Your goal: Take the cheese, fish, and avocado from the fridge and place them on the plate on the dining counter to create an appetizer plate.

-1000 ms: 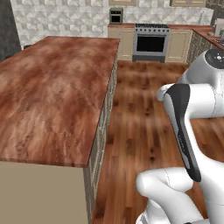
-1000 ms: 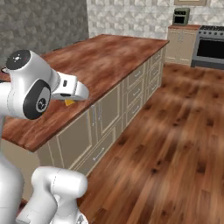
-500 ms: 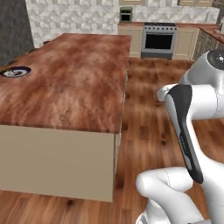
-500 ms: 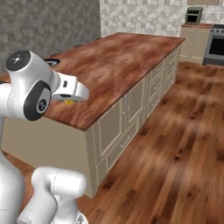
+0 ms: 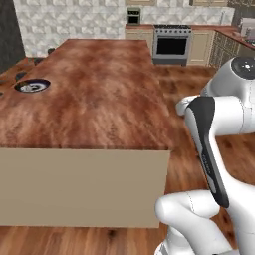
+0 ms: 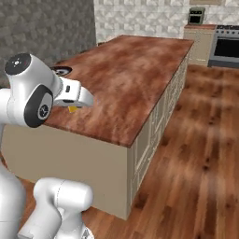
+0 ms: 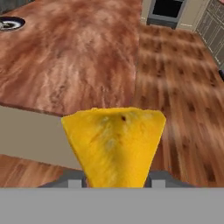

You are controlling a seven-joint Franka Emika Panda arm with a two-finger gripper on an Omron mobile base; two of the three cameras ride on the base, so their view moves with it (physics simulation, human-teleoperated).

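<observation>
So the gripper (image 7: pixel 114 183) has its jaws clamped on the cheese (image 7: pixel 114 146). In the hand view the yellow-orange wedge sits right between the two finger tips, wide end up, point down between them. From the right base view you can just catch a bit of the same yellow (image 6: pixel 73 109) poking out under the white hand, held in the air off the near end of the dining counter (image 6: pixel 135 74), not resting on it.

What changed over the last second: the whole picture has swung in both base views, so that's the base driving, not stuff moving. A second ago the left base view had the island's long side running away with no plate visible; now the plain beige end face squares up to the camera and the plate (image 5: pixel 32 85) has come into sight near the far left edge of the wood top. The grip on the cheese looks the same throughout.

My read: it's the carry leg for the cheese, closing in on the drop-off. The plate is still well apart from the hand, across the counter top, so I'd guess more driving or a long reach before release.

Plate looks like it has nothing on it yet, just the dark dish with the paler ring (image 7: pixel 9 23), though it's small so don't quote me.
</observation>
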